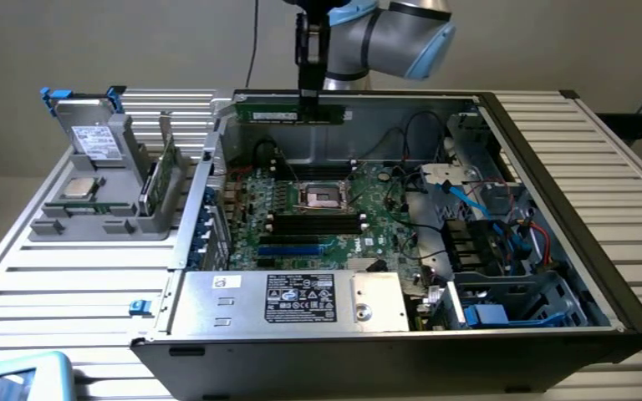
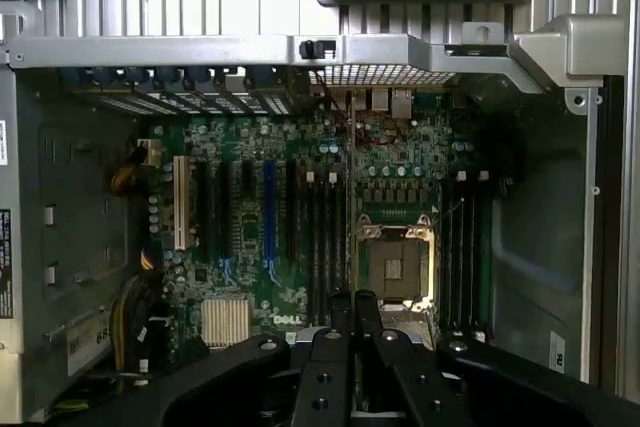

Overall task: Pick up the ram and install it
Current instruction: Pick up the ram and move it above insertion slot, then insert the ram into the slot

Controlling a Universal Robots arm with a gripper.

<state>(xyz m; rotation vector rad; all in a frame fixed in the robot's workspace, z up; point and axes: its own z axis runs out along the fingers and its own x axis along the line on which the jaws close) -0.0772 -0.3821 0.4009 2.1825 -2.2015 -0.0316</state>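
Tool (image 1: 311,104) clenched on the ram (image 1: 271,111); we note a slim green stick with white label, held level above the open case (image 1: 590,242).

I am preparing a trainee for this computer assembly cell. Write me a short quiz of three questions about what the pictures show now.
1. True or false: the ram already sits in a slot of the motherboard.
2. What do the fingers hold? A) the ram B) the processor chip C) the drive box
3. Fill in: the ram hangs in the air above the open computer ___.

Key: 1 false; 2 A; 3 case.
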